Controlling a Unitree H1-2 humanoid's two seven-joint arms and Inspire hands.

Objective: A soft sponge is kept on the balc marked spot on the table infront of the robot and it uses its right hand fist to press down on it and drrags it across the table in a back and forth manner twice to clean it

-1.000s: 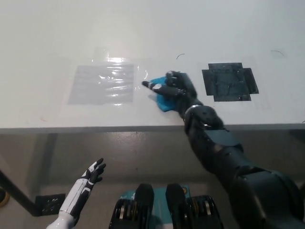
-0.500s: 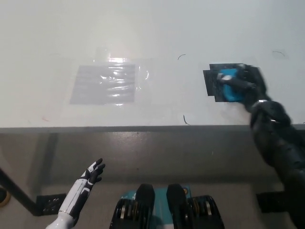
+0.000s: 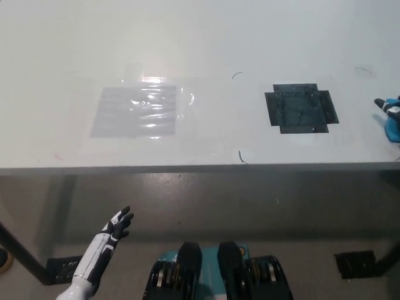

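Sponge at the table's right edge

The right hand (image 3: pixel 392 109) (mostly out of frame, grip unclear) touches the blue sponge (image 3: pixel 393 127), right of the black mark (image 3: pixel 301 108); the left hand (image 3: pixel 115 225) hangs spread below the table (image 3: pixel 200 37).

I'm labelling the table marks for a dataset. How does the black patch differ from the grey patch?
The black patch is dark and cross-shaped with notched corners; the grey patch is pale, a plain rectangle. The grey one shines with glare, while the black one looks matte. The black lies toward the robot's right, the grey toward its left. Both lie flat on the white table, bare.
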